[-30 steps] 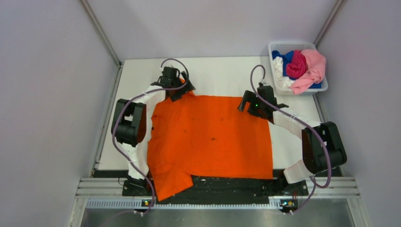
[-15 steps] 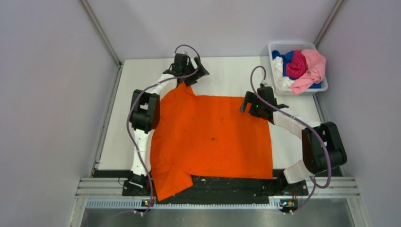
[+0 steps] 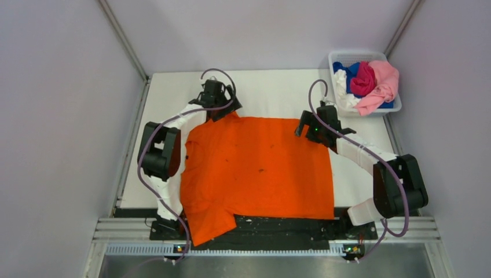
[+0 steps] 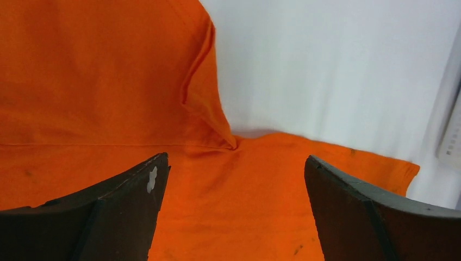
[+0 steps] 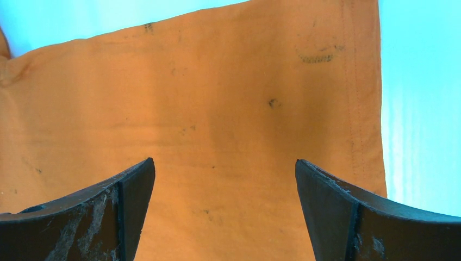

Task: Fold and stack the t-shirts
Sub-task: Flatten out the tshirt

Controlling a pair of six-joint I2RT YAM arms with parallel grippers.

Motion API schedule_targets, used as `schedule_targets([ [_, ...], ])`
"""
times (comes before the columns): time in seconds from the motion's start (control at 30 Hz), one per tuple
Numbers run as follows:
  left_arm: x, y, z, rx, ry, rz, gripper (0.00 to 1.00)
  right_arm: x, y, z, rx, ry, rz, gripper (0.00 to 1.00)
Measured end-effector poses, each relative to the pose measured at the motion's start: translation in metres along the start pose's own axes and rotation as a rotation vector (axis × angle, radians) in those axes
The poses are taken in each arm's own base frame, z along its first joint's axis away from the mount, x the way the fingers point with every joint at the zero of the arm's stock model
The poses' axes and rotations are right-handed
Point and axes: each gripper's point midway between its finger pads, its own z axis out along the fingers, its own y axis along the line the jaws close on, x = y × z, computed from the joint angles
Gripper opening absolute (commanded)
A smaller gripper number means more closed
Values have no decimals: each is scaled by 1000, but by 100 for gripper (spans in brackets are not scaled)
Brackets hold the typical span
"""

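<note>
The left gripper stands with its jaws spread as wide as they go and has hold of nothing. It hangs over the far left corner of the orange t-shirt. In the left wrist view the left gripper frames a raised crease in the orange cloth, with bare white table beyond it. Whether the fingertips touch the cloth cannot be told.

The right gripper is likewise fully open and empty, set over the shirt's far right corner. In the right wrist view the right gripper has flat orange cloth between its jaws. The shirt's stitched side edge runs just right of the right-hand finger.

The white table carries everything. The orange t-shirt is the largest thing on it, spread nearly flat across the middle between the two arms. Its far edge lies beneath both grippers, and its near left part hangs over the table's near edge onto the black rail. A few small dark specks mark the cloth.

The white plastic bin sits at the far right corner, close to the right gripper. Heaped in it are:
- a light pink t-shirt, spilling over the right rim
- a blue one
- a white one
- a magenta one, bunched in the middle
</note>
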Motion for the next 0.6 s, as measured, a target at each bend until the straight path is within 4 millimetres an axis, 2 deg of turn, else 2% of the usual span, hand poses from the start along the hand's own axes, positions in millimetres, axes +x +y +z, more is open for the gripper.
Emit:
schedule_targets([
  [0.1, -4, 6, -4, -15, -24, -4, 99, 0, 0, 0, 0, 0, 0, 99],
  [0.17, -5, 7, 1, -18, -26, -6, 99, 0, 0, 0, 0, 0, 0, 99],
  [0.43, -6, -5, 43, 20, 18, -20, 99, -2, 0, -2, -1, -7, -7, 99],
  [0.6, -5, -18, 53, 74, 41, -41, 99, -3, 0, -2, 2, -11, -8, 99],
])
